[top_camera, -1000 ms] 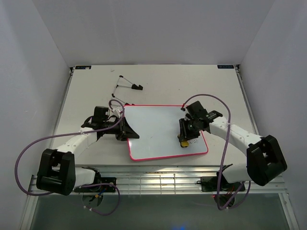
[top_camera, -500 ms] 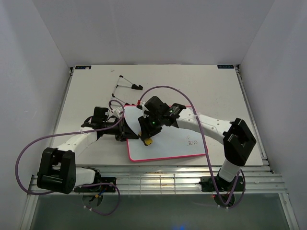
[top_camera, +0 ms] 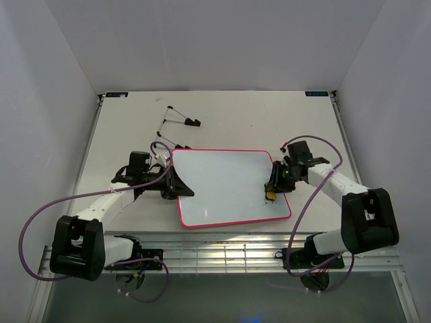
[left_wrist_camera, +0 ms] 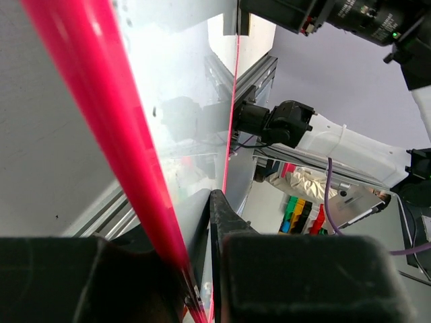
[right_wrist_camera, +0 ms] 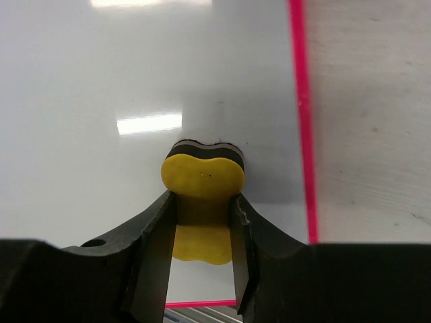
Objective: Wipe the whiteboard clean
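Whiteboard (top_camera: 222,192): one. Yellow eraser (right_wrist_camera: 202,176): one, in right gripper (right_wrist_camera: 202,208). Left gripper (top_camera: 172,184) pinches edge.

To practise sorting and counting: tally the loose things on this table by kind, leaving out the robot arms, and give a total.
whiteboard: 1
yellow eraser: 1
thin stand: 1
Total: 3
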Controlling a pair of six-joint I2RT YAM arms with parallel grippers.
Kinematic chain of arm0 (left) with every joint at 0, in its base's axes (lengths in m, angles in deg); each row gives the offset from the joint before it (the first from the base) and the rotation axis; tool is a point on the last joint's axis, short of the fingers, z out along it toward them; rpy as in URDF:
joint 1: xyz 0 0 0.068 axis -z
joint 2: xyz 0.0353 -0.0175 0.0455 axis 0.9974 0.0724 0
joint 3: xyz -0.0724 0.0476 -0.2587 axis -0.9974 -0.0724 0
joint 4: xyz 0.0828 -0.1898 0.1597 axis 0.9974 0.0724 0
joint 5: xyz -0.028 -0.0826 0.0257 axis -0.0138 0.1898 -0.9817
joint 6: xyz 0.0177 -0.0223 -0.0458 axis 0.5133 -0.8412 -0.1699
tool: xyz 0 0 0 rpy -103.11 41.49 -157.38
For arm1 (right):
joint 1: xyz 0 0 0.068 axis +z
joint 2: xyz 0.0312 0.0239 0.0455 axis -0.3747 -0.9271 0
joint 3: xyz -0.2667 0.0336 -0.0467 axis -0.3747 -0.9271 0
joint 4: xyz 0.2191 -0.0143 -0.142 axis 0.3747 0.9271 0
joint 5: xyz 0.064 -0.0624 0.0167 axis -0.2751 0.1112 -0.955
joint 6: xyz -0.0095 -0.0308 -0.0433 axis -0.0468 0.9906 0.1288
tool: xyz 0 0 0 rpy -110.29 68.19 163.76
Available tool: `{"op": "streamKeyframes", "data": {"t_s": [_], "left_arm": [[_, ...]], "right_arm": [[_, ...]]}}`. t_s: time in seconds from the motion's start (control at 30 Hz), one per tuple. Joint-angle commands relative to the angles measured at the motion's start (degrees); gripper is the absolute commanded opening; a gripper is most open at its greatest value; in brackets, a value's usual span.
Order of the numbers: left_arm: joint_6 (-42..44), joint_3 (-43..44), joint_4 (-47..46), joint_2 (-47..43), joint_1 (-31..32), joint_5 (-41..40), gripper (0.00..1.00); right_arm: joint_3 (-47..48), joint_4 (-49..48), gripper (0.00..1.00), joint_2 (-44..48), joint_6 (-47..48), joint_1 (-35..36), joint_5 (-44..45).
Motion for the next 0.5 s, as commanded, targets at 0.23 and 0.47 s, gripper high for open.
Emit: {"op": "streamKeyframes", "data": {"t_s": [0.23,0.47], "left_arm": [[2.59,-1.5,-10.32,-3.73,-2.24,-1.67,0.0],[2.24,-1.94,-12.44,-1.97,-2.24,0.0,0.0]], "right_arm": [[-4.72,11.8,0.18,0.05,3.55,-5.09,4.15],[-8.24,-0.83,0.18,4.97,-6.52,13.94,-6.93]]}}
